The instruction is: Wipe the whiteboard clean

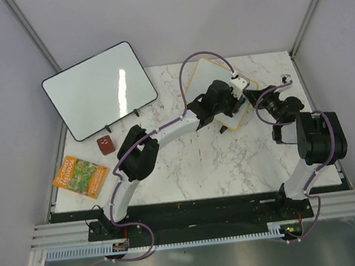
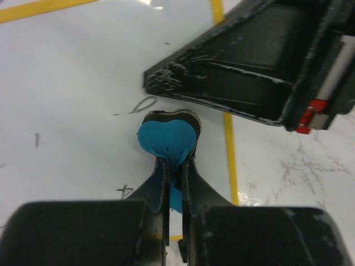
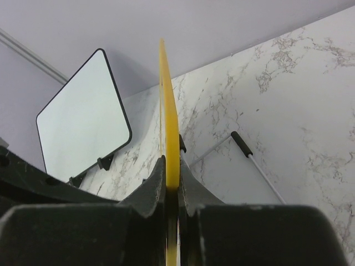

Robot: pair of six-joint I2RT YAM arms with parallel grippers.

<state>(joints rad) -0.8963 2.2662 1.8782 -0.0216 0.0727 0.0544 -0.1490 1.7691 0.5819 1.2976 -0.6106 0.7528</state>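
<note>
The whiteboard point(image 1: 204, 77), small with a yellow-tan frame, stands tilted on the marble table at the back centre. My left gripper point(image 1: 237, 104) is over it, shut on a blue heart-shaped eraser point(image 2: 166, 136) that presses on the white surface point(image 2: 72, 72). Faint dark marks point(image 2: 141, 105) remain beside the eraser. My right gripper point(image 1: 260, 96) is shut on the board's right frame edge point(image 3: 168, 111), with its jaws point(image 3: 172, 169) pinching the yellow rim. In the left wrist view, the right gripper's black fingers point(image 2: 249, 72) show at the upper right.
A larger black-framed whiteboard point(image 1: 99, 90) stands propped at the back left. A red-brown block point(image 1: 106, 144) and a colourful booklet point(image 1: 80, 176) lie at the left edge. A thin white rod with a black tip point(image 3: 244, 147) rests on the marble to the right.
</note>
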